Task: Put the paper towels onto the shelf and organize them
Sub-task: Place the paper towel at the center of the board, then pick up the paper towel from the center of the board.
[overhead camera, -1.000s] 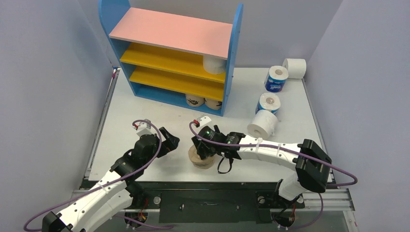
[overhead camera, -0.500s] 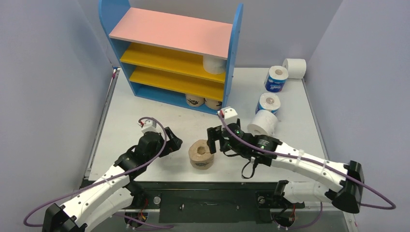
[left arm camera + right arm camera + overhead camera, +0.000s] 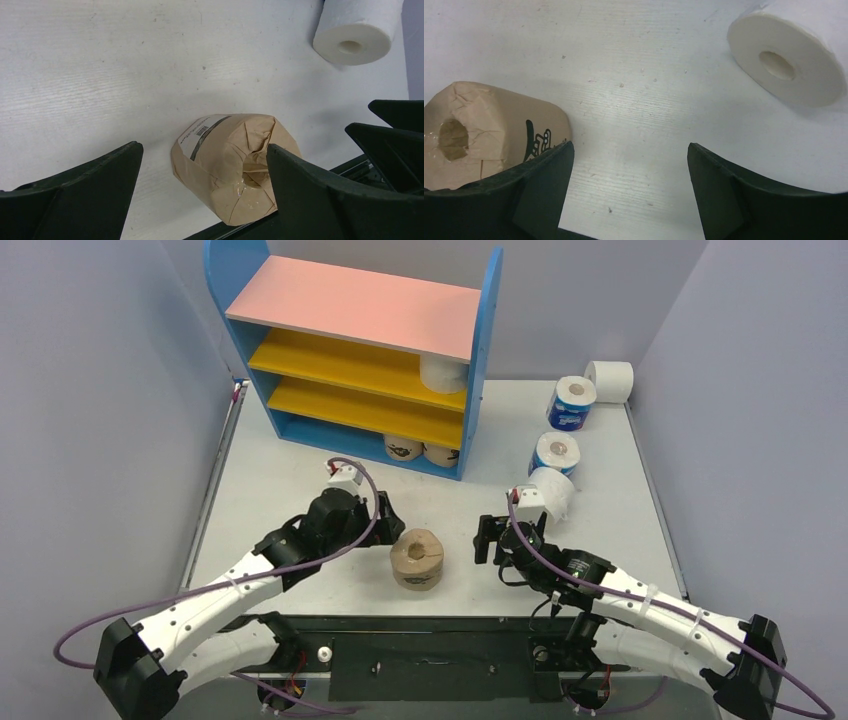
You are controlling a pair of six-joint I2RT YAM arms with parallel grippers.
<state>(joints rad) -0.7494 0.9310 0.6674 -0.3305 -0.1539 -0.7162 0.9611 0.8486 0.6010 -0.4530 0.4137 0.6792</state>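
Observation:
A tan paper towel roll (image 3: pixel 417 558) with a black print stands on end near the table's front edge. My left gripper (image 3: pixel 388 521) is open just left of it. In the left wrist view the roll (image 3: pixel 235 165) lies between the spread fingers (image 3: pixel 202 157), close to the right one, and nothing grips it. My right gripper (image 3: pixel 494 538) is open to the roll's right, with bare table between its fingers (image 3: pixel 630 155). The shelf (image 3: pixel 352 302) holds a white roll (image 3: pixel 443 372) on its upper yellow board and two tan rolls (image 3: pixel 403 448) at the bottom.
A white roll (image 3: pixel 548 495) lies just behind my right gripper, also seen from the right wrist (image 3: pixel 789 60). Two blue-wrapped rolls (image 3: pixel 556 452) (image 3: pixel 572 403) and another white roll (image 3: pixel 610 380) stand at the back right. The table's front rail runs close in front of the tan roll.
My right gripper opened off the tan roll and drew back to the right. The left arm swung right, bringing its open fingers up to the roll.

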